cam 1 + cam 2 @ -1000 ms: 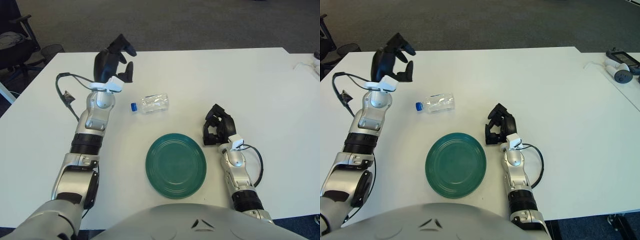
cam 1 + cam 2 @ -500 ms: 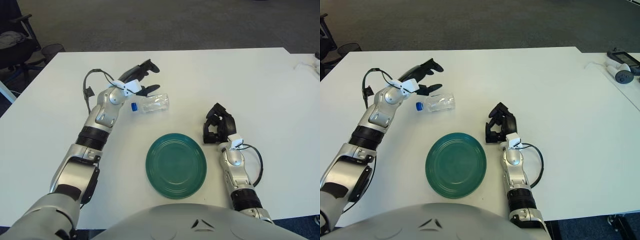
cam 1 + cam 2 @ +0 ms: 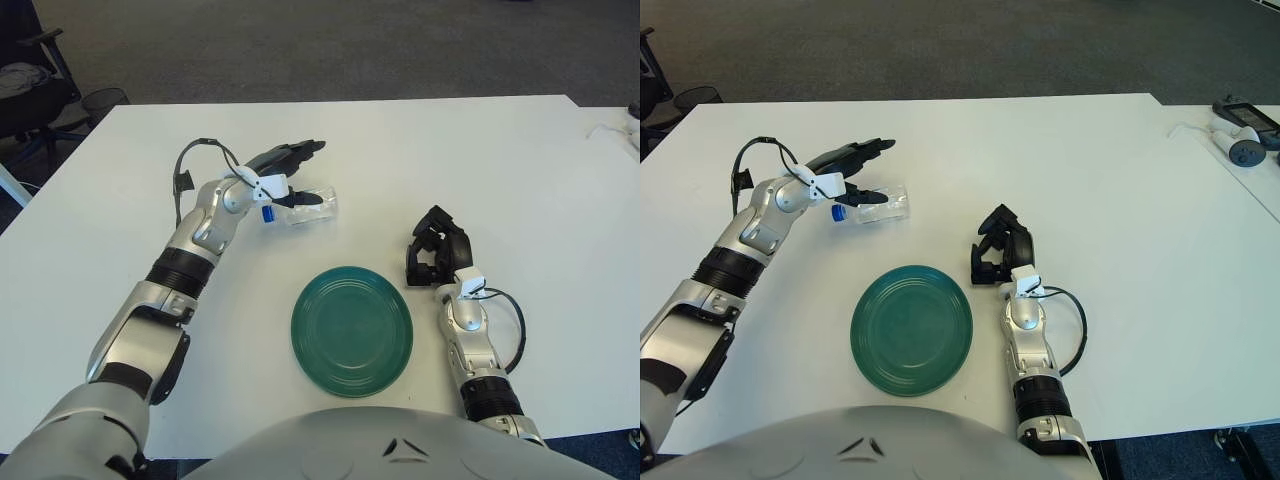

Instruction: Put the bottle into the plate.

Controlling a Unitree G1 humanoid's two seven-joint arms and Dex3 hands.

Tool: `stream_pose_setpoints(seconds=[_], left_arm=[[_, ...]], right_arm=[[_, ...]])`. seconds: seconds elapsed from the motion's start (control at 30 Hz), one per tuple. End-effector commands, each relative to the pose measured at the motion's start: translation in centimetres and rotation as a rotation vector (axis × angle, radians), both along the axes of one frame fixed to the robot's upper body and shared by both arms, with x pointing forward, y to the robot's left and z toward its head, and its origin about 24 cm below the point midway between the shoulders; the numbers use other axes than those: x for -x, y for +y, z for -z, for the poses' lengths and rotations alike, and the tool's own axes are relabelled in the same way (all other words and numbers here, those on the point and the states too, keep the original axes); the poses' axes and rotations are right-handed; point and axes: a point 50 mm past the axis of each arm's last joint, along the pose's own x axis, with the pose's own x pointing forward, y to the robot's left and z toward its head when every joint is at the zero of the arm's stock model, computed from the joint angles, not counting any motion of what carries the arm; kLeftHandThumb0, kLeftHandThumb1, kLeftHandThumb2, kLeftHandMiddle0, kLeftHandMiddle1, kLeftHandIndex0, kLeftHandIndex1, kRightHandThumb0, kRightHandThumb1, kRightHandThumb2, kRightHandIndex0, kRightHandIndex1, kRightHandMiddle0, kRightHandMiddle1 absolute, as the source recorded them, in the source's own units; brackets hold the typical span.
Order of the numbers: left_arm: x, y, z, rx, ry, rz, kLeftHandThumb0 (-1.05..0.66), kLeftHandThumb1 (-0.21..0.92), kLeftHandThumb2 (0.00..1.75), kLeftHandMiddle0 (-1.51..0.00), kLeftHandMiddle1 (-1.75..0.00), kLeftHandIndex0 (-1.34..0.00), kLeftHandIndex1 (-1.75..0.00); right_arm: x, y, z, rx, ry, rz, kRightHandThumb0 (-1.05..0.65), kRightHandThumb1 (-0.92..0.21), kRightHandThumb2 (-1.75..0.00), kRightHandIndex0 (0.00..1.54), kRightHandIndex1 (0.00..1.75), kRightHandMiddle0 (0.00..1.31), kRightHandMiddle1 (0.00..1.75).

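Left hand (image 3: pixel 285 172) reaches over the clear bottle, its dark fingers spread wide, several stretched out together beyond the bottle's far side and the thumb lying across the bottle, none of them closed on it. Largest in view is the white table (image 3: pixel 520 170), which fills most of both eye views and carries everything else. On it, toward the robot and between the 2 arms, sits the round green plate (image 3: pixel 352 330), flat and bare. Right hand (image 3: pixel 436 260) shows just to the right of the plate's far edge, fingers curled in and holding nothing; whether it touches the table cannot be told. Farther out and to the left lies the bottle (image 3: pixel 300 205), on its side on the table and apart from the plate's far rim. Its body is transparent and its length runs roughly left to right. Smallest is its blue cap (image 3: pixel 267 212), pointing toward the robot's left, just beside the wrist of the left hand.
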Motion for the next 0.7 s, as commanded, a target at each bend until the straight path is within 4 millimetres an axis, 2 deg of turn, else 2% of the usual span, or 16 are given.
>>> stream_pose_setpoints(seconds=[0.0, 0.43, 0.67], left_arm=[[-0.29, -0.14, -0.42, -0.056, -0.026, -0.001, -1.05, 0.92, 0.21, 0.0, 0.0, 0.0, 0.0], [-0.52, -0.21, -0.08, -0.147, 0.008, -0.066, -1.05, 0.92, 0.26, 0.0, 0.0, 0.0, 0.0], [-0.8, 0.06, 0.43, -0.259, -0.009, -0.106, -1.05, 0.92, 0.21, 0.0, 0.0, 0.0, 0.0]], right_arm=[[1.02, 0.6, 2.25, -0.016, 0.12, -0.006, 0.0, 0.1, -1.74, 0.95, 1.62, 0.7, 1.75], [0.99, 0.56, 2.49, -0.013, 0.139, -0.016, 0.0, 0.1, -1.74, 0.96, 1.61, 0.7, 1.75], [1.05, 0.56, 2.52, -0.024, 0.144, -0.013, 0.0, 0.11, -1.74, 0.97, 1.59, 0.71, 1.75]])
